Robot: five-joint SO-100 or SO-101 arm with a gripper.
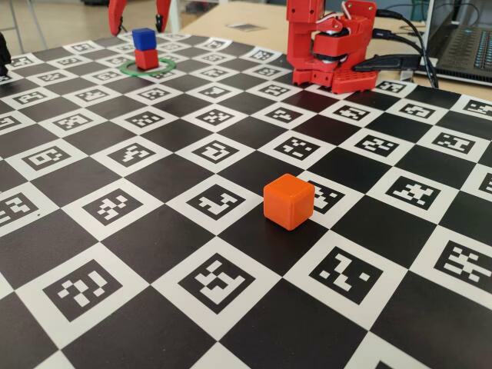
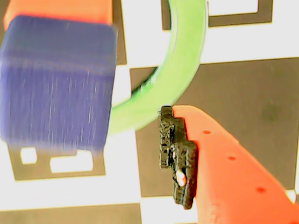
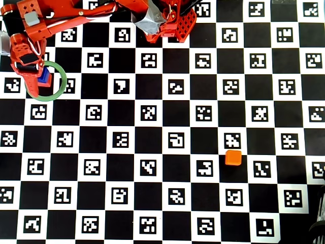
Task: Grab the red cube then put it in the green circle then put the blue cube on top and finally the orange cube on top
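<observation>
1. The red two-finger gripper (image 1: 140, 17) hangs just above the stack with its fingers spread wide to either side, released and holding nothing; in the wrist view one red finger with a black pad (image 2: 177, 158) stands clear of the cube.
2. The small glossy royal-blue plastic cube (image 1: 144, 38) sits on the small glossy red plastic cube (image 1: 147, 58), which rests inside the thin flat green ring (image 1: 131, 71) at the far left of the checkered marker-printed table (image 1: 231, 307).
3. My judgement: lift straight up first, so neither finger clips the blue cube and topples the stack.
4. The small glossy bright orange plastic cube (image 1: 289, 201) lies well apart, near the front; it looks nearly square with the grid, so square the fingers to its flat faces.
</observation>
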